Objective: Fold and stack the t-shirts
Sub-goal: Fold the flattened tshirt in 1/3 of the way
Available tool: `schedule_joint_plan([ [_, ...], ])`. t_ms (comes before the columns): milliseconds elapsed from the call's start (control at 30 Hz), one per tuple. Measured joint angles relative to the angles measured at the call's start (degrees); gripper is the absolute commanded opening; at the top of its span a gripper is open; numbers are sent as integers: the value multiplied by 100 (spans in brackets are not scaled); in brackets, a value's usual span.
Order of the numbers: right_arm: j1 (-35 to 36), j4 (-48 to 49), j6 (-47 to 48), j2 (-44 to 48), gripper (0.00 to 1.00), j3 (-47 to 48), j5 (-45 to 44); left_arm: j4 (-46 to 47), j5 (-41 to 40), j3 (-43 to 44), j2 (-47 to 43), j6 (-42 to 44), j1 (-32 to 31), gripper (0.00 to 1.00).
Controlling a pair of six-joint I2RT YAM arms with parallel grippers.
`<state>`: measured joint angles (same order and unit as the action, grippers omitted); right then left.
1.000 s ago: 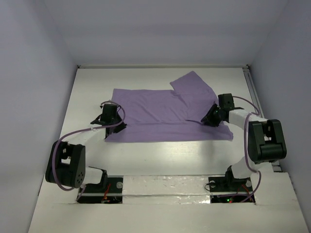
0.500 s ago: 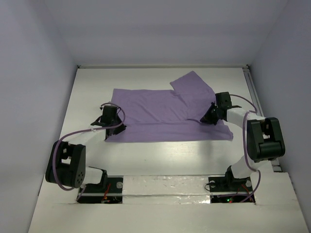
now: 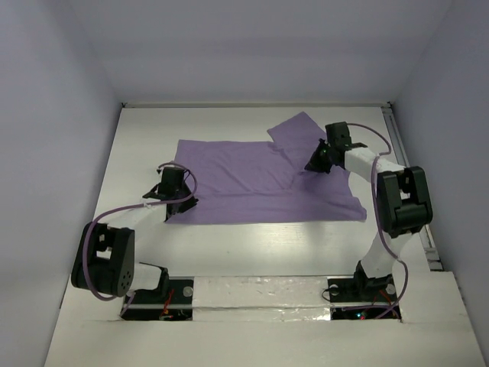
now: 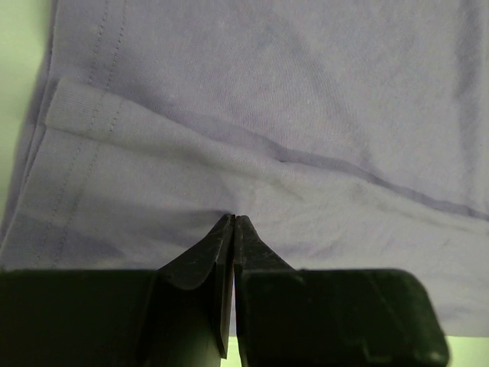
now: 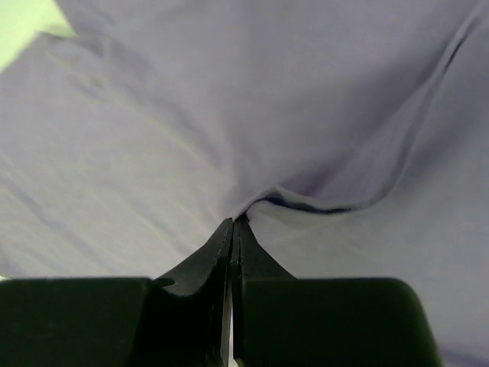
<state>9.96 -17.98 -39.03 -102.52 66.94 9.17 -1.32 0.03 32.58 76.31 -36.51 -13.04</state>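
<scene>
The lavender t-shirt (image 3: 244,180) lies spread on the white table (image 3: 252,245), with one sleeve or flap pointing to the far right. My left gripper (image 3: 180,203) sits at the shirt's near left corner. In the left wrist view its jaws (image 4: 233,220) are shut with the tips pressed into the cloth (image 4: 306,99) next to a folded hem. My right gripper (image 3: 312,165) is over the shirt's right part. In the right wrist view it (image 5: 233,222) is shut on a raised pinch of the cloth (image 5: 229,99).
White walls close in the table on the left, back and right. A metal rail (image 3: 398,141) runs along the right edge. The arm bases (image 3: 260,294) stand at the near edge, and the right arm's elbow (image 3: 401,202) rises beside the shirt's near right corner.
My right gripper has moved away from me and to the left, dragging the pinched cloth with it. The left gripper has stayed at the near left corner.
</scene>
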Motion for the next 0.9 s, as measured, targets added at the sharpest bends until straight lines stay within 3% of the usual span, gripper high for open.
schedule_joint_plan([
  [133,251,-181,168,-361,20,616,-219,-28,-28,0,-50,15,0,0],
  [167,319,-240,205,-452,32,772,-289,-31,-28,0,-76,17,0,0],
  [233,444,-354,306,-636,44,1064,-411,-42,-26,0,-142,24,2,0],
  [267,492,-402,358,-728,60,1202,-459,-52,-26,0,-179,28,0,0],
  [300,538,-439,402,-804,66,1316,-498,-68,-26,2,-216,33,-11,0],
  [367,632,-492,540,-872,68,1412,-581,-146,-52,31,-295,55,-81,0],
  [433,688,-599,629,-820,62,1399,-713,-245,-120,120,-337,72,-258,0],
  [467,723,-608,664,-743,37,1351,-780,-286,-138,195,-343,74,-396,0],
  [567,774,-531,699,-225,0,942,-833,-326,-170,446,-323,70,-820,0],
  [733,957,-310,658,1132,0,-308,-597,-254,-170,911,44,44,-1294,0],
  [900,1320,-24,564,1287,0,-1394,-262,-269,-168,1071,686,63,-1397,0],
])
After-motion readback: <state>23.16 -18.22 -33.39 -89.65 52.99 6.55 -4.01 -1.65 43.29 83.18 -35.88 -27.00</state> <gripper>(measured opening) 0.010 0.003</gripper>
